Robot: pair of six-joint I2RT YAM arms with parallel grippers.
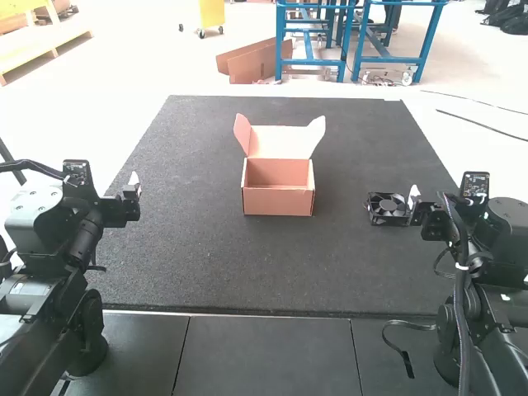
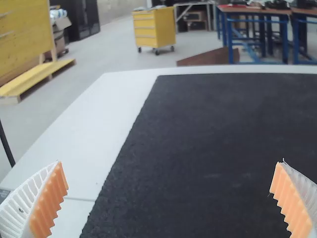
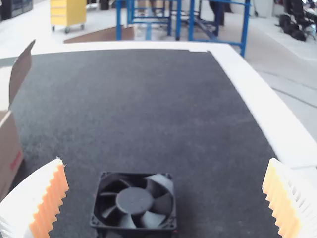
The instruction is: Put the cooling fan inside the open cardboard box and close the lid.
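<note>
We note: cardboard box [image 1: 278, 199] matt brown, smooth; cooling fan [image 3: 133, 204] black plastic, slight sheen; mat [image 1: 198, 247] dark, rough, felt-like.

Box [image 1: 278, 198]: small, brown cardboard, sits upright at the centre of the mat [image 1: 206, 247]. Top is open, lid flap stands up at the back edge, side tabs splayed out. Fan [image 1: 388, 208]: black, square frame, lies flat with blades facing up, near the mat's right edge, well apart from the box.

Bright, even daylight with faint, soft shadows
</note>
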